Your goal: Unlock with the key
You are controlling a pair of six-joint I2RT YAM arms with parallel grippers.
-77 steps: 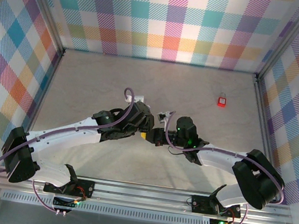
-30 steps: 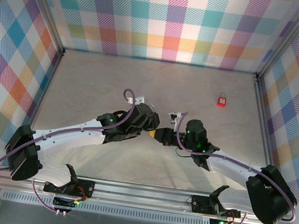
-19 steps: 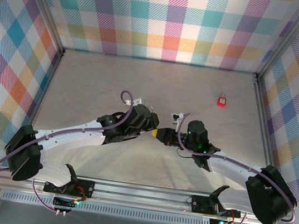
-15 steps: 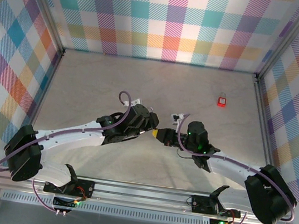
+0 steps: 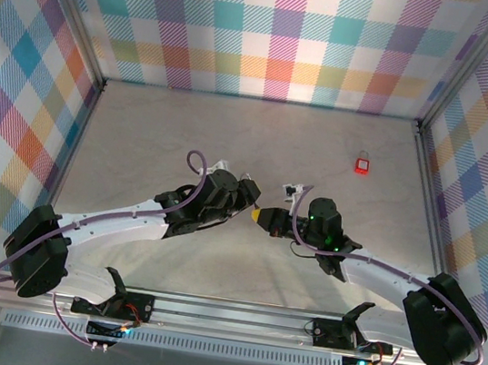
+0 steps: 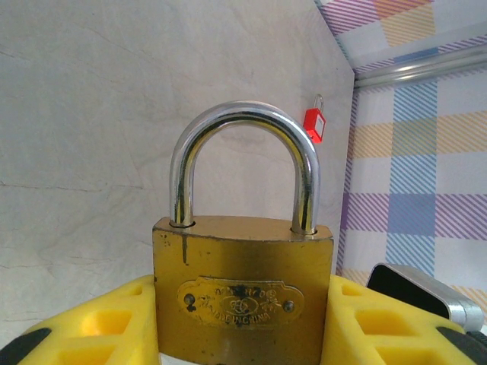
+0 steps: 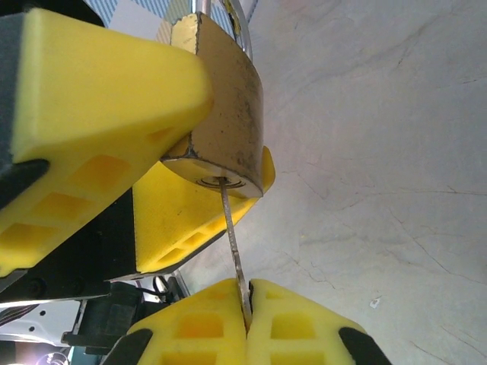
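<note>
Now, near the middle of the counter (image 5: 188,128), we find the two arms meeting tip to tip, the left one reaching in from the left and the right one from the right. The left claw (image 6: 243,323) is closed on the brass padlock (image 6: 242,281): its yellow fingers (image 6: 99,323) press against both flanks of the body, and in the left wrist view the lock stands upright between them with its embossed plate facing the camera. We see the steel shackle (image 6: 243,163) arching above the body with both legs seated in it. From the right wrist view we look at the underside of the lock, where the keyhole (image 7: 221,181) sits in a round insert. The key (image 7: 233,243) is a thin metal blade whose tip is at that keyhole; most of the blade is bare between the lock and the right claw (image 7: 247,304). That claw is pinched tight on the blade's other end, its two yellow pads pressed together around it, so the key's head is hidden from us. We cannot tell how deep the tip sits. A small red padlock (image 5: 362,164) lies on the counter towards the far right, near the checked wall (image 5: 472,134) and well apart from both claws.
</note>
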